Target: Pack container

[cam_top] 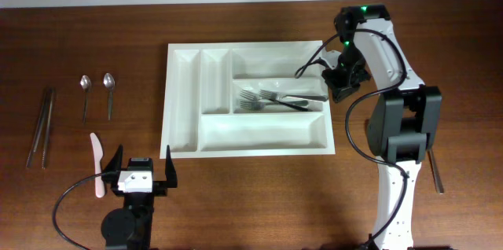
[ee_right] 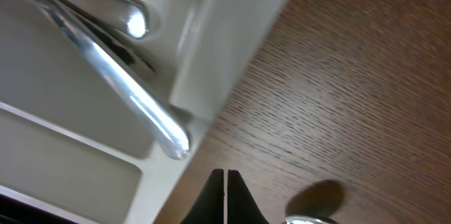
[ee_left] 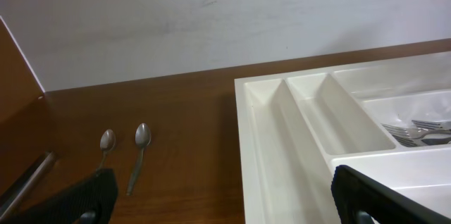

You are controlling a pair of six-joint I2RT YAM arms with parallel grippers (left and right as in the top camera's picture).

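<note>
The container, a large white cutlery tray (cam_top: 251, 46), lies in the middle of the table. Several forks (cam_top: 271, 99) lie in its middle long compartment; the other compartments look empty. My right gripper (cam_top: 339, 90) is shut and empty, just off the tray's right edge. In the right wrist view its closed tips (ee_right: 225, 175) hang over bare wood beside the tray rim (ee_right: 204, 76), with fork handles (ee_right: 120, 76) inside. My left gripper (cam_top: 143, 160) is open and empty near the tray's front left corner. In the left wrist view (ee_left: 225, 203) it faces the tray (ee_left: 268, 132).
Two metal spoons (cam_top: 85, 85) (cam_top: 109, 85) lie left of the tray, also in the left wrist view (ee_left: 106, 141) (ee_left: 141, 139). Long dark utensils (cam_top: 41, 124) lie at the far left. A pale pink knife (cam_top: 97, 163) lies by my left gripper. A utensil (cam_top: 437, 178) lies at the right.
</note>
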